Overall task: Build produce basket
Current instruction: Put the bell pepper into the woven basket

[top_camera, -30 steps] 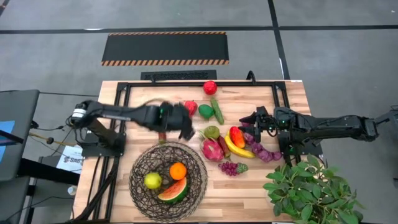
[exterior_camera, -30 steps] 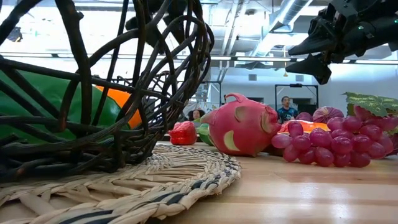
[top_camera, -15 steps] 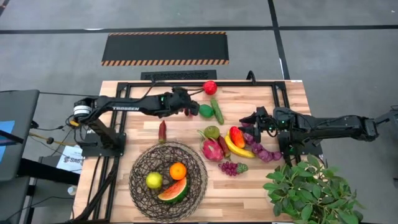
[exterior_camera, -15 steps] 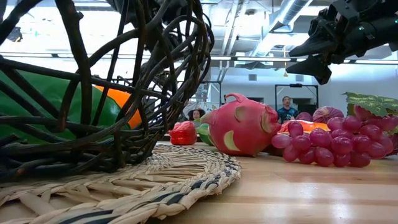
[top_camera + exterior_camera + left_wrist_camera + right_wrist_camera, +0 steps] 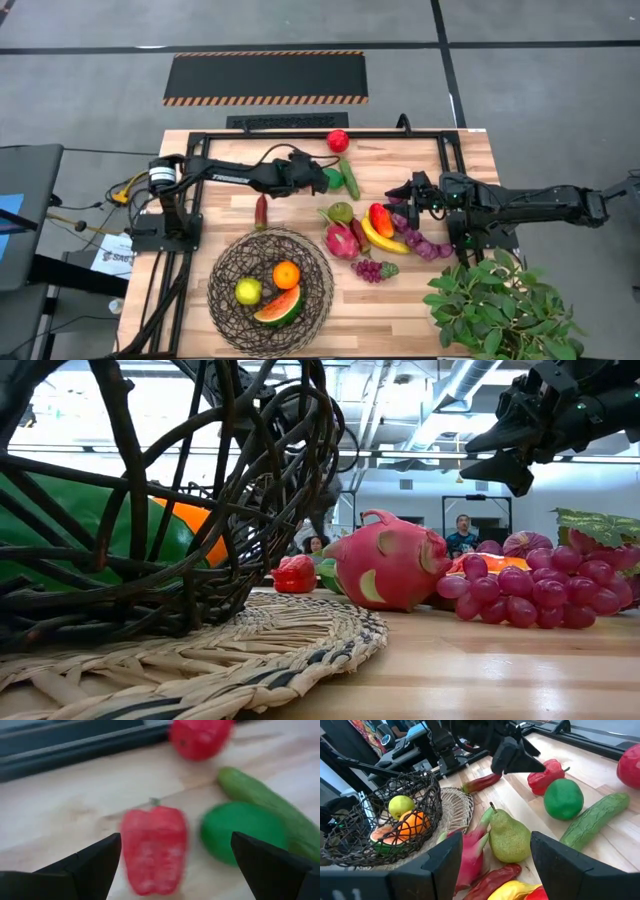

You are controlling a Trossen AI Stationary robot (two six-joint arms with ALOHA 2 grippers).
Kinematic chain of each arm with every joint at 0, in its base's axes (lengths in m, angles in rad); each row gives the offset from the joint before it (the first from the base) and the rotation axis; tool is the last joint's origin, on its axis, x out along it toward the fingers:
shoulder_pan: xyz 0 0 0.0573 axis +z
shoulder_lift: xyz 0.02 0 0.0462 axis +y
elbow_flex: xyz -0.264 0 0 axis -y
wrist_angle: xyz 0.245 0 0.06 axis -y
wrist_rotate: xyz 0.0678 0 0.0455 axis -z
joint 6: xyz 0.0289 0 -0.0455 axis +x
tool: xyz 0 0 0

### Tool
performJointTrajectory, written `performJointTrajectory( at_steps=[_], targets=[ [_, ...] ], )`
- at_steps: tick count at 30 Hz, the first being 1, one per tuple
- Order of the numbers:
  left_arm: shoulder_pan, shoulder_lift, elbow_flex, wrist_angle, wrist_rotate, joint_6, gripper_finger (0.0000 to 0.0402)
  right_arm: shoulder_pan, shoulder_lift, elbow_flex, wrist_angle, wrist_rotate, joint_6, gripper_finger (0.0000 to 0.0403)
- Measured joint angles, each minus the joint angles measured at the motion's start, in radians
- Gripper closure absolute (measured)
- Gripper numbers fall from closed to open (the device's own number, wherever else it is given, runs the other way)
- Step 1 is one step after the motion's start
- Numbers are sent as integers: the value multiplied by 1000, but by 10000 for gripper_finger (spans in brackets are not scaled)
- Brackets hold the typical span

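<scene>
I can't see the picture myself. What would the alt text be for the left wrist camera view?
The left tool, its two dark fingers spread wide apart, points at a red bell pepper lying on the pale wooden table. Beside the pepper sit a round green fruit and a green cucumber, with a blurred red fruit farther off.

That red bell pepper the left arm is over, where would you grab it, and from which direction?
Probably from above, across the red pepper's blocky middle. It lies on its side on the table, stem pointing away, with the green round fruit close beside it. The left end effector is open, its fingers still above the pepper.
</scene>
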Motion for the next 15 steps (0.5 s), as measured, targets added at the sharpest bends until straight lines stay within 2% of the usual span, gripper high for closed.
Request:
performJointTrajectory(
  at_steps=[6,15],
  targets=[
    [16,11,1,6,-6,3,40,-7,0,0,-1,0,-26,148],
    [32,129,1,43,44,-31,40,-19,0,0,-4,-1,-26,148]
  ],
)
